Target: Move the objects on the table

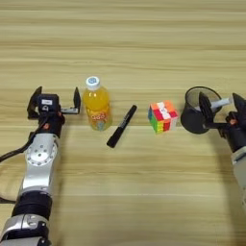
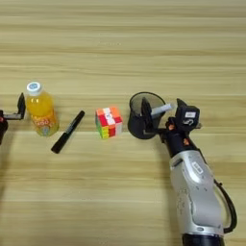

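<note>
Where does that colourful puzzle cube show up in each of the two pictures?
Left eye view: the puzzle cube sits right of centre, at mid height.
Right eye view: it sits left of centre, at mid height.
Shared landmark: in both views it lies between the black marker and the black mesh pen cup.

- The table [image 1: 144,43]: light wood, plank grain running nine to three.
- Orange-juice bottle [image 1: 97,104] upright at nine o'clock.
- Black marker [image 1: 121,126] lying at centre.
- Puzzle cube [image 1: 163,116] beside it, towards three.
- Mesh pen cup [image 2: 143,115] at three o'clock.
</note>
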